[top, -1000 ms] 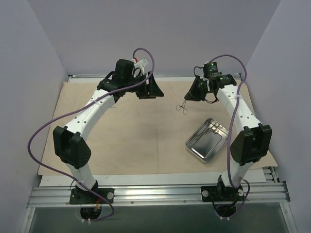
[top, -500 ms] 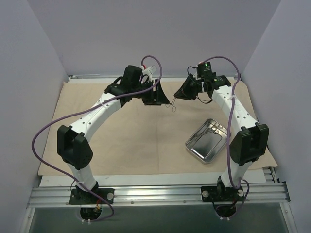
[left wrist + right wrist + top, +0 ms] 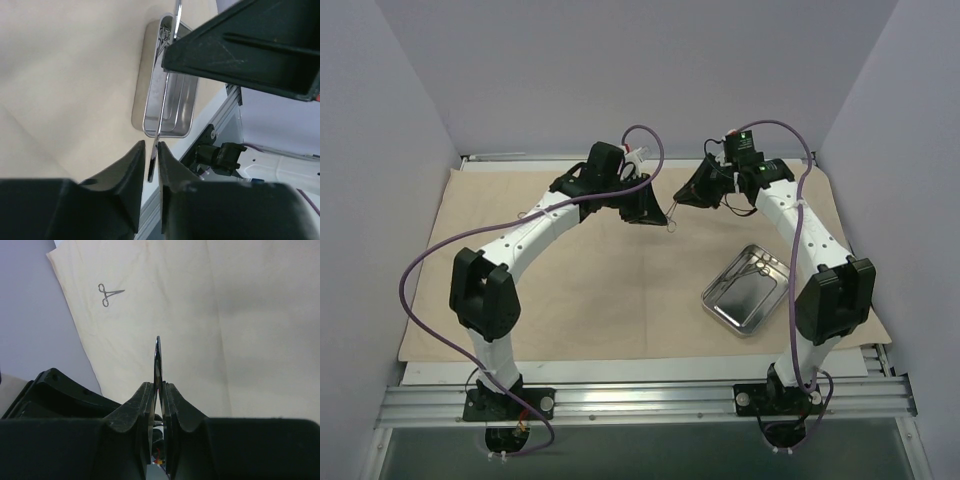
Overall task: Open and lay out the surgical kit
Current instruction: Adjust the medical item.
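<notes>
— Right gripper (image 3: pixel 158 390) clamps a thin metal instrument (image 3: pixel 158 355) above the far middle of the creased tan cloth (image 3: pixel 590 290); left gripper (image 3: pixel 151 150) pinches it too.
— Shiny rectangular tray (image 3: pixel 740 297) sits near right; a second instrument (image 3: pixel 109 293) lies flat.

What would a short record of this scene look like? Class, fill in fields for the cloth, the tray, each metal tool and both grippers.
cloth: spread flat
tray: on the cloth, right side
tool in tray: lying at the tray's far end
loose tool: lying flat on the cloth, away from the tray
held tool: in the air between the two grippers
right gripper: shut on the held tool
left gripper: set narrowly around the held tool; grip unclear
</notes>
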`<state>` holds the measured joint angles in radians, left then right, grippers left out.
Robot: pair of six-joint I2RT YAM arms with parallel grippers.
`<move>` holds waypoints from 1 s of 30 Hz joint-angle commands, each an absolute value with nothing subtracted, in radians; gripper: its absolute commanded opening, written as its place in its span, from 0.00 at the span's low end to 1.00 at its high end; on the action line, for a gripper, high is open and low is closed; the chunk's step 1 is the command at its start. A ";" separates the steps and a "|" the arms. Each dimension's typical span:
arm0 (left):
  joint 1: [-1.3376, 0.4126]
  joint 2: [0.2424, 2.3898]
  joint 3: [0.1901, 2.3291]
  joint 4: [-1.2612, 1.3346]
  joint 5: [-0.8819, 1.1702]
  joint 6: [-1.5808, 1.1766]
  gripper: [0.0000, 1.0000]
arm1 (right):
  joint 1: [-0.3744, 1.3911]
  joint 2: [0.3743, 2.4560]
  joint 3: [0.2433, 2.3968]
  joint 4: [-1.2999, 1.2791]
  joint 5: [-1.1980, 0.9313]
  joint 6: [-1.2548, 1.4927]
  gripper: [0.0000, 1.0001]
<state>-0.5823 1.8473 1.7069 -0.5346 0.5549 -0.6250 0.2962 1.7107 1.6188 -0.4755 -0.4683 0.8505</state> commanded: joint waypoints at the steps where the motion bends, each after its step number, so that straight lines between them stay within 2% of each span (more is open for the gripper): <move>1: -0.571 1.862 1.764 -0.526 0.589 -0.618 0.24 | 0.302 1.641 1.617 -0.460 -0.505 0.873 0.00; 2: -0.562 1.862 1.763 -0.525 0.598 -0.618 0.06 | 0.302 1.637 1.620 -0.460 -0.512 0.870 0.00; 3: -0.557 1.861 1.763 -0.531 0.606 -0.609 0.02 | 0.299 1.635 1.620 -0.468 -0.517 0.856 0.03; 5: -0.537 1.852 1.753 -0.546 0.627 -0.597 0.02 | 0.293 1.643 1.640 -0.492 -0.537 0.819 0.20; 7: -0.522 1.830 1.730 -0.560 0.640 -0.584 0.02 | 0.279 1.658 1.672 -0.554 -0.538 0.726 0.31; 8: -0.503 1.825 1.723 -0.581 0.661 -0.581 0.02 | 0.276 1.663 1.708 -0.569 -0.541 0.688 0.42; 11: -0.486 1.801 1.704 -0.658 0.686 -0.537 0.02 | 0.279 1.666 1.769 -0.655 -0.491 0.504 0.58; 15: -0.483 1.744 1.661 -0.718 0.710 -0.468 0.02 | 0.331 1.585 1.711 -0.579 -0.391 0.272 0.62; 20: -0.497 1.648 1.525 -0.712 0.793 -0.443 0.02 | 0.590 1.421 1.522 -0.380 -0.069 -0.175 0.62; 23: -0.508 1.603 1.453 -0.677 0.822 -0.446 0.02 | 0.638 1.310 1.349 -0.269 -0.080 -0.351 0.60; 30: -0.509 1.537 1.351 -0.680 0.899 -0.425 0.02 | 0.606 1.266 1.295 -0.340 -0.158 -0.676 0.54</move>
<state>-0.5098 1.5806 1.3598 -0.7002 0.8307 -0.4618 0.6319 1.2842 1.3045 -0.3645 -0.1665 -0.4557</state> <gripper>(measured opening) 0.048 0.551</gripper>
